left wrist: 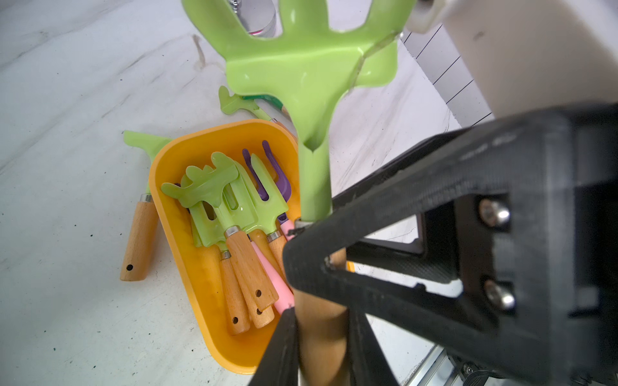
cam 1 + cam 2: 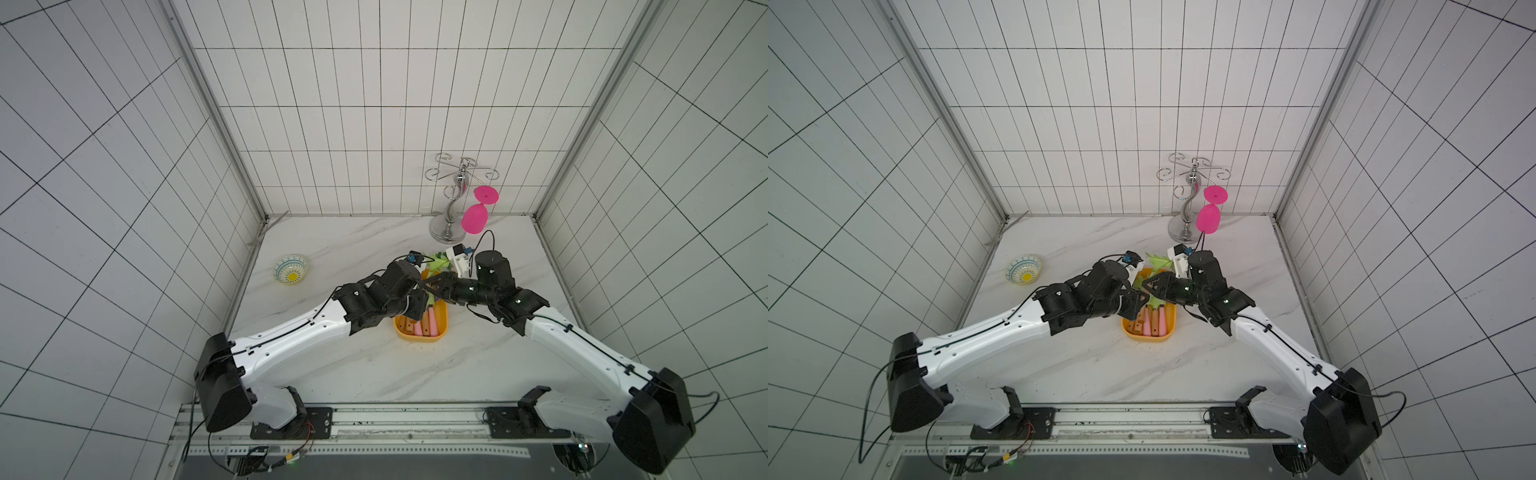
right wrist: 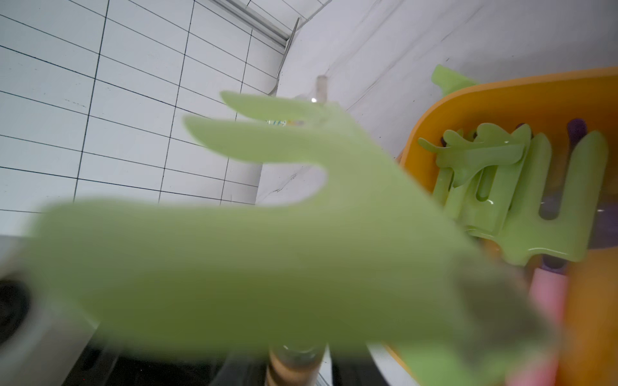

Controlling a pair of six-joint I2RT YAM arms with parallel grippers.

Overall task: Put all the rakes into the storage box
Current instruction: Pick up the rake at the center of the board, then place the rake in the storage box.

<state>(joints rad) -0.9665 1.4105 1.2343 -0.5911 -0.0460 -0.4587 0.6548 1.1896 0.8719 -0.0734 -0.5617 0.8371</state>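
Green glossy plastic, moulded: the rake (image 1: pixel 311 83). It has a flat fan-shaped head with blunt tines, a tapered neck, a metal ferrule and a round pale-wood handle. Location: in the air over the far end of the storage box (image 1: pixel 197 267), head tilted up and away.

Grip one, left gripper (image 1: pixel 321 354): my jaws are clamped on the lower wooden handle.
Grip two, right gripper (image 1: pixel 317 259): my jaws are closing round the same handle just under the ferrule.

Container: the storage box is smooth yellow-orange plastic, shallow, with rounded corners and a plain rim. It sits near the middle of the table (image 2: pixel 374 374). Contents: overlapping green tool heads, one purple fork (image 1: pixel 267 167), and wood and pink handles lying lengthways.

Loose item: spare rake (image 1: pixel 138 244) on the table, just beside the box's outer wall.

Step, as I judge it: hand-over between my two arms, placement not yet done. The next move calls for one grip to let go. The rake then goes down lengthways, low enough that its head neither snags the piled tines nor overhangs the rim.
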